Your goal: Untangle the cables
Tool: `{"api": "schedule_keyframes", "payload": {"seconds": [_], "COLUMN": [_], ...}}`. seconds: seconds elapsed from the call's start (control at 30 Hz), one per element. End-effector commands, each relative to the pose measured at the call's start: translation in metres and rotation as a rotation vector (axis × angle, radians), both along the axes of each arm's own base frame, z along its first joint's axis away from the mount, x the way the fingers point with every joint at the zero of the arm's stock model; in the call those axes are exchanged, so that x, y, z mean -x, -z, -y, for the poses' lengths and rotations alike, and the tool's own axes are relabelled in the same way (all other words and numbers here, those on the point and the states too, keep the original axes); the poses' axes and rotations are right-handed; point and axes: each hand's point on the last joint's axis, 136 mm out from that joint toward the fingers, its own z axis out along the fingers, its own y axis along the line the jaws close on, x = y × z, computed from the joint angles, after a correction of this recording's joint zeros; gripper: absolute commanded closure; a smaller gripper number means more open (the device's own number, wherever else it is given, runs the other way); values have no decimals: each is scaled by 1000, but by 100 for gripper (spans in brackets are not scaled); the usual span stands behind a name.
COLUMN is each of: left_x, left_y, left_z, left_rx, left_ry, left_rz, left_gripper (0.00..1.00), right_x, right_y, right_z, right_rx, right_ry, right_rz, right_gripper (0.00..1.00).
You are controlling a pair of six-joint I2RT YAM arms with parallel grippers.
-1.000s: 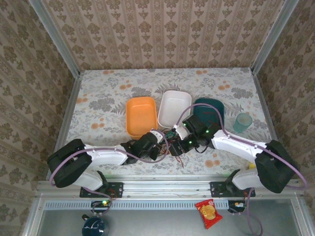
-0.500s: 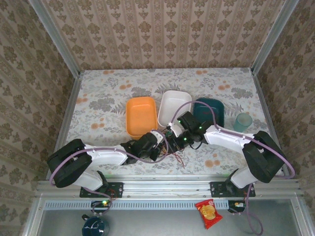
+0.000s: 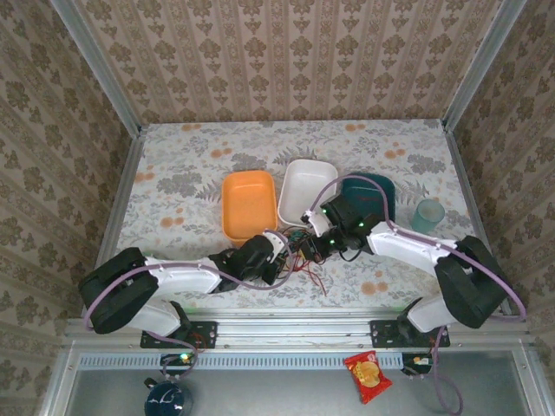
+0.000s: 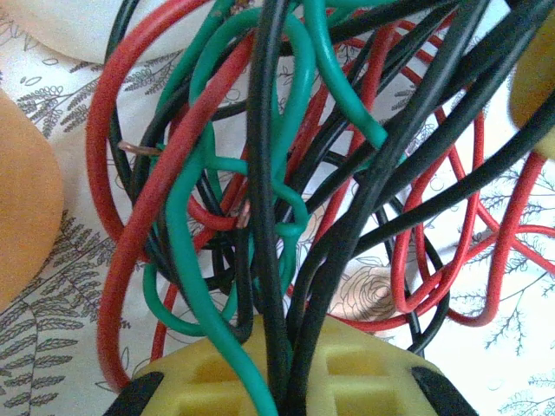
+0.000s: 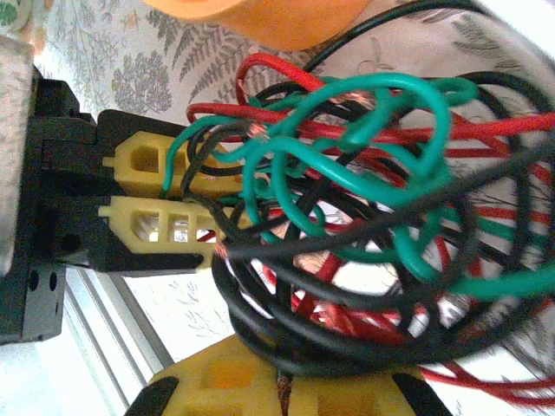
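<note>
left gripper (image 3: 283, 254): clenched tight on the thin green and black cables (image 4: 260, 217), strands fanning out of its yellow tips
cables: one knotted clump on the flowery table, just near of the orange plastic tray (image 3: 247, 204), between both grippers
right gripper (image 5: 279, 392): pinched shut too, grabbing black strands on the clump's right side

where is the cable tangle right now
In the top view the cables are bunched at centre, between the left gripper and the right gripper, just on the near side of the orange tray and white tray.
</note>
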Motion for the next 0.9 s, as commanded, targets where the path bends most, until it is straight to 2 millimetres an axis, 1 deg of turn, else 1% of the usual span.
{"api": "schedule_keyframes", "payload": {"seconds": [0.0,0.1,0.2,0.27,0.33,0.4,0.5,0.6,0.73,0.87], "left_x": [2,2,1,2,2,2,2,2,2,2], "left_y": [-4,-3,-1,1,3,4,6,9,11,13], "left_z": [1,1,0,-1,-2,-2,-3,-4,-2,0], "left_rx": [22,22,21,18,15,16,12,11,9,3], "left_ry": [16,18,13,10,8,7,2,2,5,14], "left_rz": [1,-3,-11,-18,-24,-26,-33,-41,-46,-52], "left_gripper": [100,100,100,100,100,100,100,100,100,100], "right_x": [-9,-7,-11,-20,-32,-39,-44,-43,-31,-24], "right_y": [-10,-8,-5,-2,-2,-4,-11,-16,-16,-16], "right_z": [13,19,30,45,65,78,88,85,64,46], "right_rx": [9,28,81,151,226,259,256,219,129,59], "right_ry": [67,77,112,184,273,331,385,369,274,222], "right_rz": [63,66,89,127,170,200,226,232,186,141], "right_gripper": [100,100,100,100,100,100,100,100,100,99]}}
